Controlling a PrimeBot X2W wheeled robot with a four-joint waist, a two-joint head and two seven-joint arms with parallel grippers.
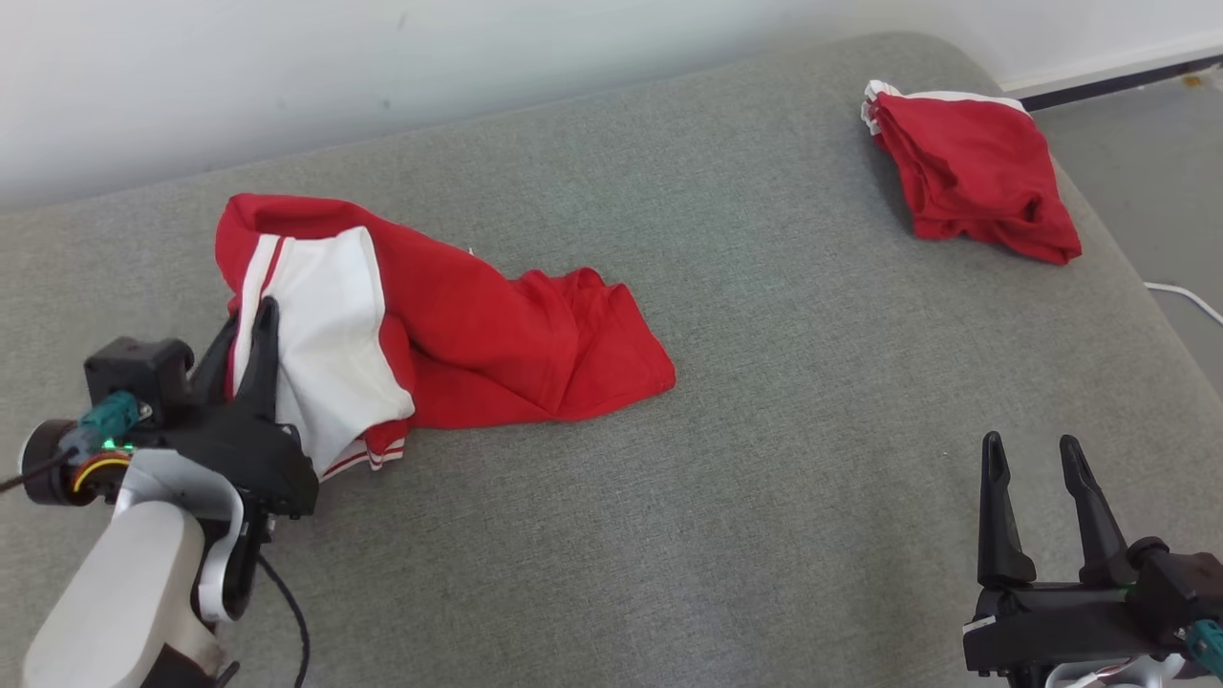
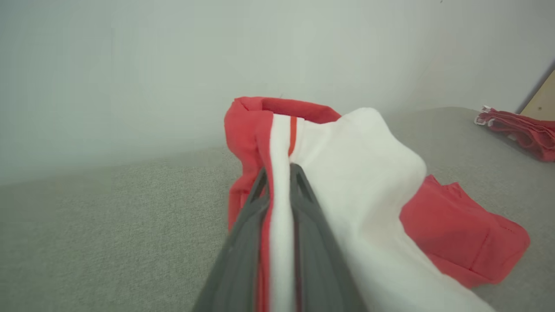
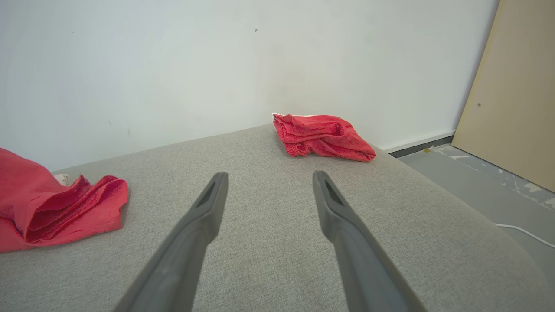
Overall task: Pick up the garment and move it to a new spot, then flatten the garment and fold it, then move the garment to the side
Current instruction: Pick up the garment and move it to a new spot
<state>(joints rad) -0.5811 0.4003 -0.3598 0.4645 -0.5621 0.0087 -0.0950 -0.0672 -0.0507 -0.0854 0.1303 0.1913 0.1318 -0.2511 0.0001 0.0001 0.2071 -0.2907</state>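
Left gripper (image 1: pixel 246 321): jaws clamped on garment's (image 1: pixel 497 334) white edge. Right gripper (image 1: pixel 1031 442), well right of garment: jaws apart.

The grey cushion (image 1: pixel 764 497) lies bare across its middle and near edge, with plenty of room to reach through. The red-and-white garment (image 1: pixel 497 334) sprawls over the left half. A folded red garment (image 1: pixel 975 172) blocks the far right corner. The wall (image 1: pixel 382 57) closes the far edge, and a white cable (image 1: pixel 1185 298) lies on the floor (image 1: pixel 1156 153) past the right edge.
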